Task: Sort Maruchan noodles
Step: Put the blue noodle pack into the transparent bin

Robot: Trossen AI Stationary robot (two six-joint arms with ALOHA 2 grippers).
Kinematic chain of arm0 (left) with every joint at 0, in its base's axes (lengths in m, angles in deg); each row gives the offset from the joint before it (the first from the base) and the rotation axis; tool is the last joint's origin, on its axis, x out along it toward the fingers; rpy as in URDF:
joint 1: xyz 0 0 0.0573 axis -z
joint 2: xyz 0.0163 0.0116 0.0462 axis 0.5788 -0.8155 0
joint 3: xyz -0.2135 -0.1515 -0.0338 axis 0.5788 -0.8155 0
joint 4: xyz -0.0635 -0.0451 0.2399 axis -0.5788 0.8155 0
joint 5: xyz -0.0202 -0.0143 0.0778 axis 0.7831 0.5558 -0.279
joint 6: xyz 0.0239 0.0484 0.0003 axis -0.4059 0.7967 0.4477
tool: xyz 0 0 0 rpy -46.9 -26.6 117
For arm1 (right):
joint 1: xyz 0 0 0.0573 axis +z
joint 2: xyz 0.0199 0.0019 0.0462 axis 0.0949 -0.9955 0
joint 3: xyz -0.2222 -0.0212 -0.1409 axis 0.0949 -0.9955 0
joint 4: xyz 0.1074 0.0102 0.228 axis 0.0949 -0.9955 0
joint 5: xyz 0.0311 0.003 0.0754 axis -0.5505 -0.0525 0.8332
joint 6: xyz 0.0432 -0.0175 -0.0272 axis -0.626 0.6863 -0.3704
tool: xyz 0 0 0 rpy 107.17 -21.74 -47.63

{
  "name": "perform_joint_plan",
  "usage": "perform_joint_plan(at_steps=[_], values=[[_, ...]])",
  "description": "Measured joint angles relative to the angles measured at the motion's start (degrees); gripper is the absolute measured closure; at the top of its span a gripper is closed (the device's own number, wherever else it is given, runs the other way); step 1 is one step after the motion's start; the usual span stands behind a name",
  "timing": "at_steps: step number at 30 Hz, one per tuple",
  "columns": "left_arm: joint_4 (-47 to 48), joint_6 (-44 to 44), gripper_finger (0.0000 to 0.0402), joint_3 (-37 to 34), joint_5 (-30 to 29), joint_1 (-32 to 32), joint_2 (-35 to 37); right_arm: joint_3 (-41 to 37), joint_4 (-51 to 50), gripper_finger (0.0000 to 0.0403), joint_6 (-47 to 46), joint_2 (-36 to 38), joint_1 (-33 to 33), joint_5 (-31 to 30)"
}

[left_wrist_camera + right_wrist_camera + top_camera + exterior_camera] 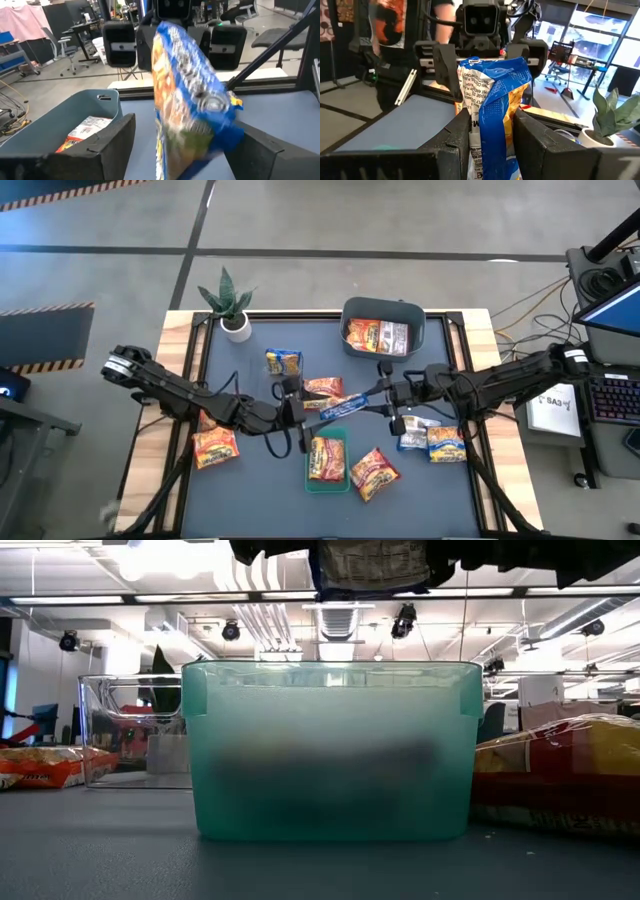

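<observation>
Right gripper is pinching one end of the blue noodle packet above mid-table; left gripper is standing open around it. Light, crinkly, probably slippery; grip the sealed edge.

blue-yellow packet | crumpled, midair | others scattered, apparently flat

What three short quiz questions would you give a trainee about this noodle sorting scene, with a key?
1. True or false: the right gripper is clamped on the blue packet.
2. What lies in the green tray? A: an orange-red packet. B: a silver-grey packet. C: nothing.
3. Fill in: the fingers of the left gripper, on either side of the blue packet, are ___ (open or shut).
Key: 1 true; 2 A; 3 open.
</observation>
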Motion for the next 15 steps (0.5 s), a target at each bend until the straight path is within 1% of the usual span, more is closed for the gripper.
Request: perform_joint_plan(at_steps=[2, 5, 13, 15], values=[[-0.2, 0.0, 0.0159, 0.0, 0.0, 0.0, 0.0, 0.0, 0.1, 0.0301, 0.0, -0.1, 0.0, 0.0], [-0.3, 0.0, 0.0191, 0.0, 0.0, 0.0, -0.1, 0.0, 0.9, 0.0300, 0.0, -0.1, 0.0, 0.0], [-0.1, 0.2, 0.0300, 0.7, -0.7, 0.0, -1.2, 0.0, 1.0, 0.0288, -0.7, -0.7, 0.0, -0.2], [-0.1, 0.0, 0.0310, 0.8, -0.8, 0.0, -1.3, 0.0, 1.2, 0.0282, -3.3, -1.1, -0.1, -0.3]])
